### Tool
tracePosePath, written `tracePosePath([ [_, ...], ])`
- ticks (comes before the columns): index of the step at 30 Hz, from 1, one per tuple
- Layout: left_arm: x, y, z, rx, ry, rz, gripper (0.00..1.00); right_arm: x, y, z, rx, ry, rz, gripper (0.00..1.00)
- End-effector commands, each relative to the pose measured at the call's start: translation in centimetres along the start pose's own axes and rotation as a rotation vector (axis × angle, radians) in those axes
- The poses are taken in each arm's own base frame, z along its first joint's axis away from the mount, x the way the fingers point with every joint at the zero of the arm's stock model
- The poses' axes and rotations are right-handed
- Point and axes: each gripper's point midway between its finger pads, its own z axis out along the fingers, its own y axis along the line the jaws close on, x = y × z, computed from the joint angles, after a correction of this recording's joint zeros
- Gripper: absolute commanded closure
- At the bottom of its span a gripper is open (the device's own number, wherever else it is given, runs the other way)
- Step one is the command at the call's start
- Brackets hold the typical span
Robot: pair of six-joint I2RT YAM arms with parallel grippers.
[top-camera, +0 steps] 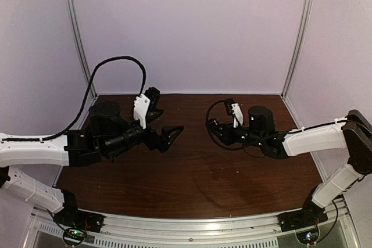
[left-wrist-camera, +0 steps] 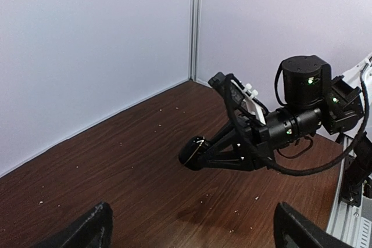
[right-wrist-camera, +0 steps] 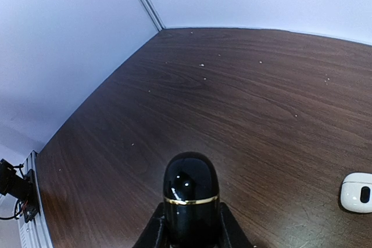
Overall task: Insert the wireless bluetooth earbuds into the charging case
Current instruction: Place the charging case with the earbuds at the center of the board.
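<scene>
**Black case in hand, earbuds not in sight**

My right fingers (right-wrist-camera: 153, 232) pinch a glossy black case (right-wrist-camera: 190, 193) by its lower half, its rounded top with the thin gold band pointing out over the desk (right-wrist-camera: 232, 85). It looks light, hard and slippery, so I judge a grip across the flat sides safest. My left fingers (left-wrist-camera: 87, 227) are spread wide and hold nothing.

A small white piece (right-wrist-camera: 356, 191) with a dark oval lies on the desk to one side. It may be an earbud or a second case, I cannot tell which. Anything that small would be light, smooth and quick to skid, best pinched across its widest part.

Only pale specks (right-wrist-camera: 202, 65) dot the wood, and nothing blocks the way.
</scene>
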Motion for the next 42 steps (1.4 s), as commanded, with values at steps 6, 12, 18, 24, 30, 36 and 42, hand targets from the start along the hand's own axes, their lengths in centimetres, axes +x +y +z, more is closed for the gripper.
tracePosePath([
  [6, -0.3, 2.0, -1.2, -0.082, -0.058, -0.080, 0.02, 1.4, -5.3, 3.9, 0.066, 0.111, 0.143, 0.90],
  [12, 0.3, 2.7, -2.1, -0.105, -0.062, -0.109, 0.02, 3.3, -6.1, 6.0, 0.042, 0.170, 0.200, 0.87],
  [18, 0.9, 3.1, -2.6, -0.120, -0.048, -0.114, 0.02, 4.8, -6.8, 7.2, 0.041, 0.193, 0.258, 0.80],
  [24, 1.0, 3.6, -2.8, -0.143, -0.045, -0.115, 0.02, 5.6, -7.8, 7.7, 0.077, 0.193, 0.278, 0.77],
  [30, 1.1, 3.7, -2.8, -0.151, -0.042, -0.121, 0.02, 6.7, -9.1, 8.0, 0.123, 0.216, 0.282, 0.66],
  [36, 0.9, 3.9, -3.1, -0.161, -0.045, -0.120, 0.02, 6.6, -10.0, 7.7, 0.160, 0.214, 0.278, 0.60],
  [42, 1.1, 4.4, -2.8, -0.177, -0.031, -0.128, 0.02, 4.8, -10.5, 6.5, 0.195, 0.181, 0.252, 0.50],
])
